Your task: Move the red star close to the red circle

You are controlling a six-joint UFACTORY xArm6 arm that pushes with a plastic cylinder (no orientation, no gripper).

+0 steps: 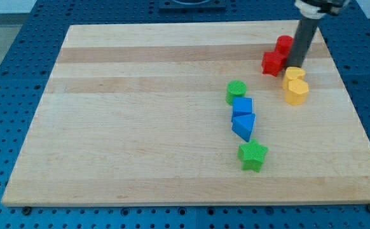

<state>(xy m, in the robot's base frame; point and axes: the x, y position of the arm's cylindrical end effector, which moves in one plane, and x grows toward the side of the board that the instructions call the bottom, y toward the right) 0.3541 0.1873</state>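
The red star [273,62] lies near the view's top right of the wooden board [140,127]. The red circle [284,44] sits just above and to the right of it, very close or touching. My tip [296,66] ends the dark rod coming down from the view's top right. The tip stands just right of the red star and just below the red circle, just beyond the yellow blocks.
Two yellow blocks, a hexagon [293,75] and a heart [296,91], lie just in front of my tip. A green circle [236,91], a blue cube [242,105], a blue triangle [243,125] and a green star [253,155] form a column at centre right.
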